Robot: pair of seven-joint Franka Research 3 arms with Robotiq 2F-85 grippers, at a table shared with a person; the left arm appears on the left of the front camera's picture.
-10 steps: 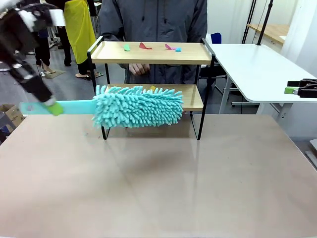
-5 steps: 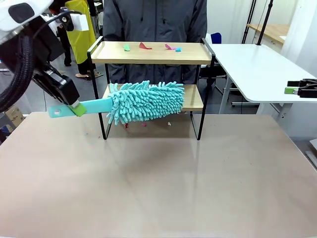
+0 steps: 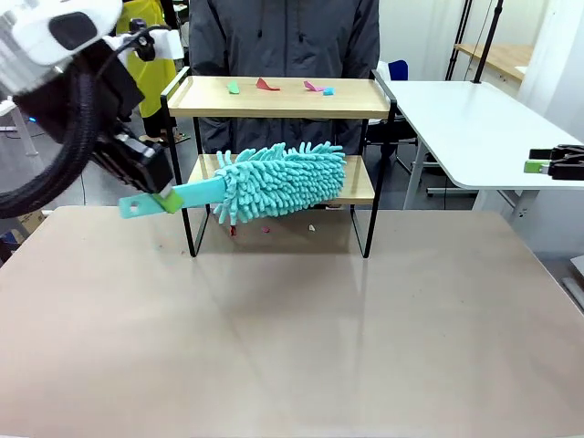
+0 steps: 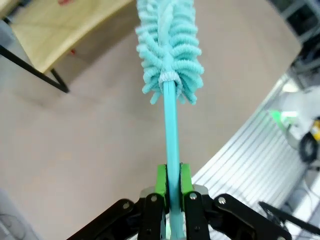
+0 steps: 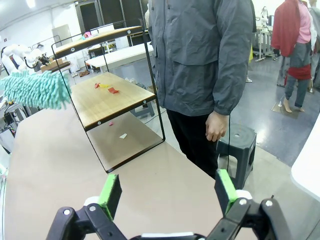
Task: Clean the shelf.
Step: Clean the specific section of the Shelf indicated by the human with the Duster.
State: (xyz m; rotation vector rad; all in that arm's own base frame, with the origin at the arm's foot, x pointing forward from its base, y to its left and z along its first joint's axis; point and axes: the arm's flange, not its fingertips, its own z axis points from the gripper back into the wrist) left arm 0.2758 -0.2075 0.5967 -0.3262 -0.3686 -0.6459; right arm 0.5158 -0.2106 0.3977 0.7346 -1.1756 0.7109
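Observation:
The shelf (image 3: 278, 97) stands at the table's far side, with a person behind it. Small coloured scraps (image 3: 267, 85) lie on its top board. My left gripper (image 3: 157, 198) is shut on the handle of a teal fluffy duster (image 3: 283, 180). The duster's head lies tilted across the front of the lower board (image 3: 358, 180). In the left wrist view the green pads (image 4: 161, 181) clamp the duster handle (image 4: 172, 135) and the head points past the shelf board (image 4: 60, 35). My right gripper (image 5: 167, 195) is open and holds nothing. It looks along the shelf (image 5: 107, 97) from its side.
A few scraps (image 3: 266, 229) lie on the table under the shelf. A white side table (image 3: 474, 119) stands at the right, with my right gripper (image 3: 537, 166) by its edge. The person (image 5: 200, 75) stands close behind the shelf beside a stool (image 5: 240, 145).
My left arm has pushed the duster to the right and tilted its head upward along the lower board. Scraps now lie on the table under the shelf. The person's hand behind the shelf has withdrawn.

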